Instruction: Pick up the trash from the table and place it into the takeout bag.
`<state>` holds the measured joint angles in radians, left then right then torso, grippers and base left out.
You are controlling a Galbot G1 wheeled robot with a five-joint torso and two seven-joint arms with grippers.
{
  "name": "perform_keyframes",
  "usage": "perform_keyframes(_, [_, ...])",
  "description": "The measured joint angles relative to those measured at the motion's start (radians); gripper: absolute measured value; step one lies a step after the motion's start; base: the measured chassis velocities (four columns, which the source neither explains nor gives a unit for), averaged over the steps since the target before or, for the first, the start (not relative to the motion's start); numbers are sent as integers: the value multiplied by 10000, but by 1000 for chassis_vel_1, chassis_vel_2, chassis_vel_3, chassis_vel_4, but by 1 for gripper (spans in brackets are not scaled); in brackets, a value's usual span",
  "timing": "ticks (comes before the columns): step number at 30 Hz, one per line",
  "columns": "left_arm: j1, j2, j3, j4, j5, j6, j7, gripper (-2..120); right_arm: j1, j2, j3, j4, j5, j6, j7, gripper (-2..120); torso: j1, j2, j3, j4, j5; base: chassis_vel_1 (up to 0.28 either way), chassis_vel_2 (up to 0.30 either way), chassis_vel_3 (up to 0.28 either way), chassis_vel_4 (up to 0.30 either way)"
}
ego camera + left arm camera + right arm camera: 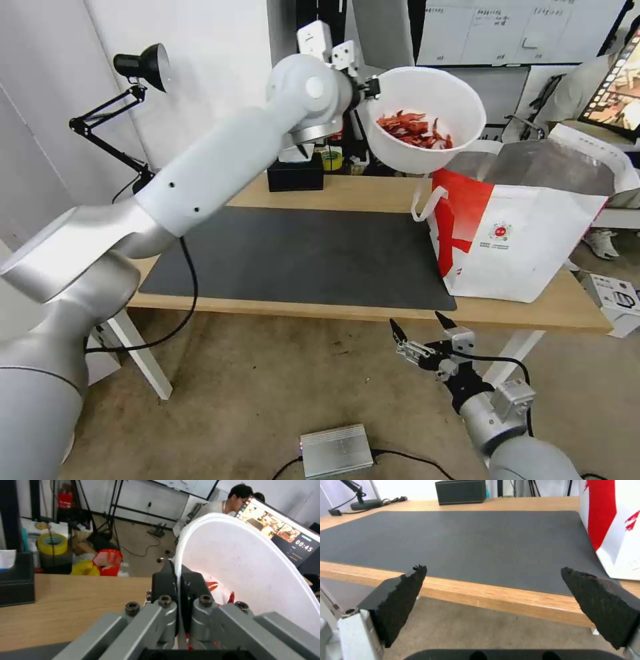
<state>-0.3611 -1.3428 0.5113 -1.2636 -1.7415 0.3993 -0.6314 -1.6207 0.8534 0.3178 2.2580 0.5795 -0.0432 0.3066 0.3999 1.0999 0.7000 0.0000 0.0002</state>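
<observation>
The head camera looks forward and down from above the near edge of the table [373, 190], taking in the whole grey mat [300, 257], the takeout bag [527, 240] and both arms. The left wrist camera sits just behind the left gripper [178, 580], very close to the bowl [246, 580], facing across the far table edge into the room. The right wrist camera looks out between the right gripper [493, 592] fingers from in front of the near edge, level across the mat. All three share the tabletop and the black tissue box [460, 491].
</observation>
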Motion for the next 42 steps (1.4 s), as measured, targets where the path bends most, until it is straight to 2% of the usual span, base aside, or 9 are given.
perform_keyframes(3, [0, 0, 0, 0, 0, 0, 0, 0, 0, 0, 0, 0, 0, 0, 0, 100, 0, 0, 0, 0, 0, 0, 0, 0, 0])
perform_keyframes(4, [-116, -366, 0, 299, 57, 0, -12, 0, 0, 0, 0, 0, 0, 0, 0, 100, 0, 1, 0, 1, -1, 0, 0, 0, 0])
perform_keyframes(9, [-250, -808, -8, 685, 104, 0, -62, 0, 0, 0, 0, 0, 0, 0, 0, 100, 0, 2, -1, 2, -1, 0, 0, 0, 0])
perform_keyframes(12, [-407, -1628, -83, 1377, 301, -2, -248, 0, 0, 0, 0, 0, 0, 0, 0, 100, 0, 2, -1, -1, 0, 0, 0, 0, 0])
perform_keyframes(22, [-495, -2532, -2, 2230, 734, -112, -803, 0, -1, 0, 0, 0, 0, 0, 0, 100, 1, 1, -1, -1, -1, 0, 0, 0, 0])
perform_keyframes(34, [-478, -2547, 594, 2242, 1039, -224, -897, 0, -1, 0, 0, 0, 0, 0, 0, 100, 0, 1, 0, 1, -1, 0, 0, 0, 0])
perform_keyframes(42, [-196, -2527, 1046, 1969, 1526, -208, -921, 0, 0, 0, 0, 0, 0, 0, 0, 100, 1, 1, 0, 1, -2, 0, 0, 0, 0])
